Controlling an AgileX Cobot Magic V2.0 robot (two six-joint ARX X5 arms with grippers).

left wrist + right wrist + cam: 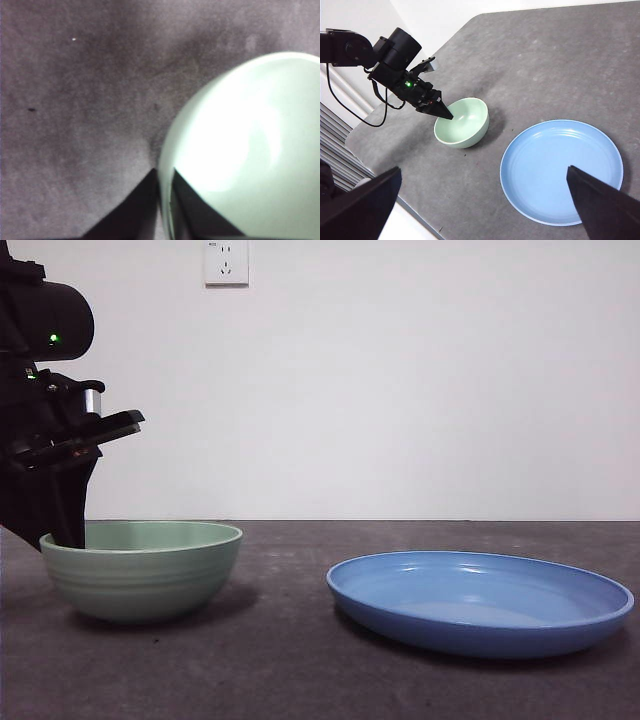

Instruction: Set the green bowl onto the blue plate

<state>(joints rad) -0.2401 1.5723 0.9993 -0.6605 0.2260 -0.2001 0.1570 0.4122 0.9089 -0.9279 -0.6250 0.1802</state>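
The pale green bowl point(145, 575) point(462, 122) stands on the dark table at the left. My left gripper point(65, 535) point(447, 116) reaches down onto its outer rim. In the left wrist view the two jaws of that gripper point(164, 200) pinch the rim of the bowl point(250, 140), one inside and one outside. The blue plate point(480, 605) point(560, 170) lies flat to the right of the bowl, a short gap away, with nothing on it. High above the table, my right gripper point(483, 170) is open and holds nothing.
A grey felt-like table point(300, 670) carries both things. A white wall with a socket point(226, 262) rises behind it. In the right wrist view the table's edge point(395, 170) runs close to the bowl, with a black cable point(350, 112) hanging off the left arm.
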